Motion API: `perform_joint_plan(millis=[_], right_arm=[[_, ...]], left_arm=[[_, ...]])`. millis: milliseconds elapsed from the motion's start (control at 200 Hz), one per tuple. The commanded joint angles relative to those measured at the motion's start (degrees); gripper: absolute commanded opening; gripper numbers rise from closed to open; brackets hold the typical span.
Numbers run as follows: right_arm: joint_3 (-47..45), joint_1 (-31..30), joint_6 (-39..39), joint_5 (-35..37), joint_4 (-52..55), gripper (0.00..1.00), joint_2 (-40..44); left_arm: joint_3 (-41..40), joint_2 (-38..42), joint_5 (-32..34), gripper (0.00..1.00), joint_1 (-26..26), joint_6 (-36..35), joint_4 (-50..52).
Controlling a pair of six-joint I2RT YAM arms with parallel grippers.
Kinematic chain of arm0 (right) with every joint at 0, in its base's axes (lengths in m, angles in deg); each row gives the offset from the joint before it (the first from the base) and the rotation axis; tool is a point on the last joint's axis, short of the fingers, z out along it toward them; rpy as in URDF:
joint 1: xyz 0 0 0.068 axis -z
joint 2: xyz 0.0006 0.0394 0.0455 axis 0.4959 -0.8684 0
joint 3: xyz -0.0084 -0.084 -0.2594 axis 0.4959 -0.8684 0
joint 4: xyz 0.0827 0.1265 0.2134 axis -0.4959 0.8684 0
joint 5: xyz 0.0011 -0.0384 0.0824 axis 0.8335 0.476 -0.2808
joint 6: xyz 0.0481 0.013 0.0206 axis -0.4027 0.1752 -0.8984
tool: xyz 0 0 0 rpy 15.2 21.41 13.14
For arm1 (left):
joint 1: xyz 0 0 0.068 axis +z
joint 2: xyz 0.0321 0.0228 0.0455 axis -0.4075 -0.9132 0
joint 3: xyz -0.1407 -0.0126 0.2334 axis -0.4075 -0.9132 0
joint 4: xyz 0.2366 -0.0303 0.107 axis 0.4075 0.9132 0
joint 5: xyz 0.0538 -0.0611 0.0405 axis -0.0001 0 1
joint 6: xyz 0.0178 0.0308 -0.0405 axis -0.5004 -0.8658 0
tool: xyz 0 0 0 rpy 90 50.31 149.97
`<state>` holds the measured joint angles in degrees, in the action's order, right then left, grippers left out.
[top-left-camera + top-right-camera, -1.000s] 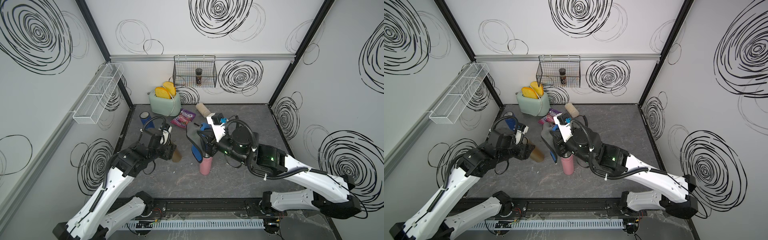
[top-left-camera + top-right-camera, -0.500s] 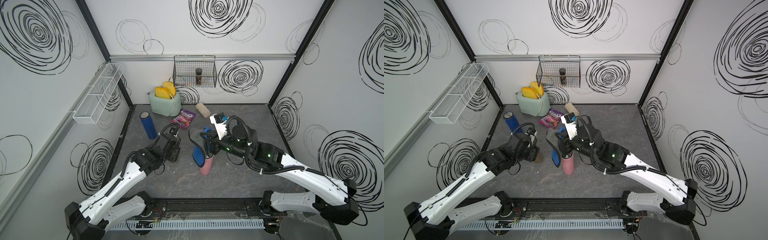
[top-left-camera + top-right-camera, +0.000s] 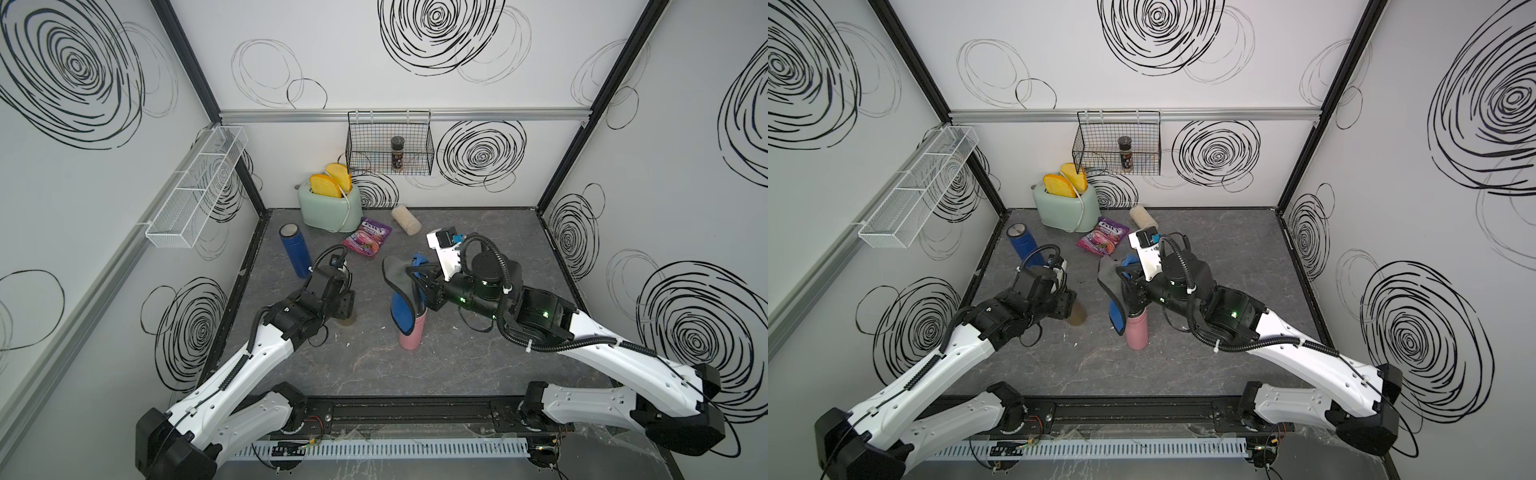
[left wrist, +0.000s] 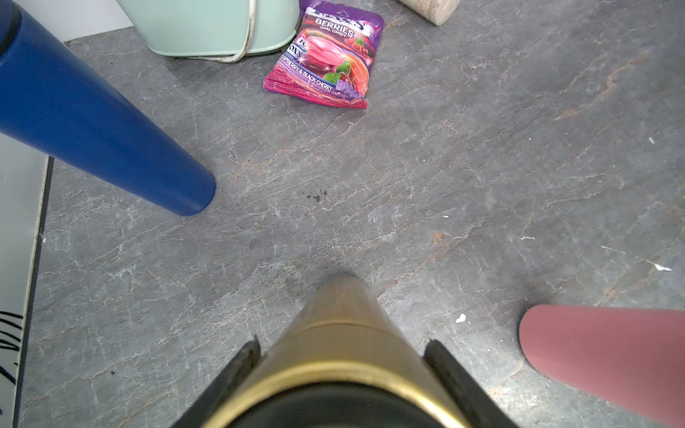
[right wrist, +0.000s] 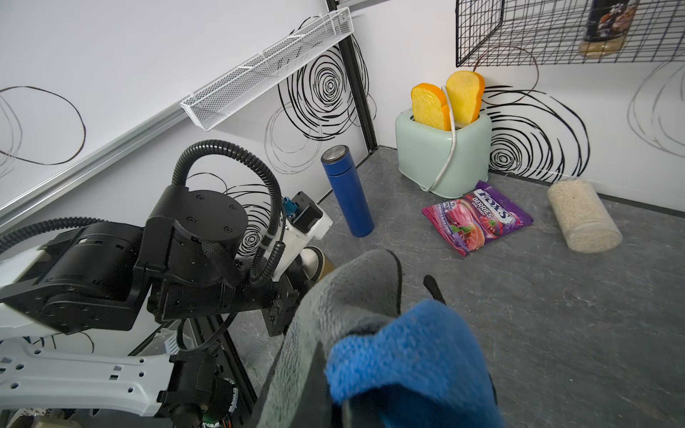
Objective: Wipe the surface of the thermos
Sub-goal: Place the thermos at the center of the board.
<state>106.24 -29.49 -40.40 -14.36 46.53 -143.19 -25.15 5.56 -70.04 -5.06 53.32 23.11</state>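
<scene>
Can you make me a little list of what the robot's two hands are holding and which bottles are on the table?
Left fingers: shut on the gold thermos, upright on the table
Right fingers: shut on the blue-and-grey cloth
Cloth spot: hanging by the pink thermos's upper side
Pink thermos: upright, mid-table
Blue thermos: upright, near the left wall
Other stuff: toaster, candy bag, jar lying down

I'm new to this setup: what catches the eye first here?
A blue-and-grey cloth, pinched in the right gripper, hangs alongside the pink thermos mid-table. Beside it the left gripper clamps a gold flask, and a mint toaster with yellow bread stands at the back.
</scene>
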Motion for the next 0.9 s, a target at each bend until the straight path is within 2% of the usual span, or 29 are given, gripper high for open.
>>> perform_joint_plan(millis=[0, 50, 125, 150, 315, 345, 385, 415, 605, 895], right_arm=[[-1.1, 0.6, -1.4, -0.2, -0.2, 0.00, 1.5], [-1.3, 0.7, -1.6, -0.3, -0.2, 0.00, 1.6], [-1.6, 0.8, -1.7, -0.5, -0.3, 0.00, 1.8], [-1.7, 0.9, -1.7, -0.6, -0.3, 0.00, 1.8], [-2.3, 1.3, -1.8, -0.9, -0.5, 0.00, 2.1], [-2.5, 1.4, -1.9, -0.9, -0.5, 0.00, 2.2], [-2.6, 1.5, -1.9, -0.9, -0.4, 0.00, 2.3], [-2.7, 1.5, -1.8, -1.0, -0.3, 0.00, 2.4], [-3.8, 2.3, -2.1, -1.2, -0.6, 0.00, 3.3], [-5.0, 3.1, -2.2, -2.0, -0.9, 0.00, 4.2]], left_arm=[[-0.4, 1.1, -1.3, 0.65, 0.4, 1.7, -4.1], [-0.2, 1.0, -1.0, 0.73, 0.4, 1.5, -3.8], [0.0, 0.5, -0.7, 0.77, 0.4, 1.0, -3.6], [0.0, 0.2, -0.7, 0.82, 0.4, 1.0, -3.5], [0.0, -1.5, -1.7, 0.87, 0.4, 0.8, -3.9], [-0.1, -1.7, -1.6, 0.95, 0.4, 0.9, -4.0], [-0.3, -1.6, -1.6, 0.99, 0.4, 1.0, -4.3], [-0.5, -1.5, -2.0, 0.97, 0.4, 1.1, -4.5], [-2.7, 0.3, -4.3, 0.97, 0.6, 2.9, -7.7], [-8.8, 7.0, 0.1, 0.97, -0.6, 4.8, -16.2]])
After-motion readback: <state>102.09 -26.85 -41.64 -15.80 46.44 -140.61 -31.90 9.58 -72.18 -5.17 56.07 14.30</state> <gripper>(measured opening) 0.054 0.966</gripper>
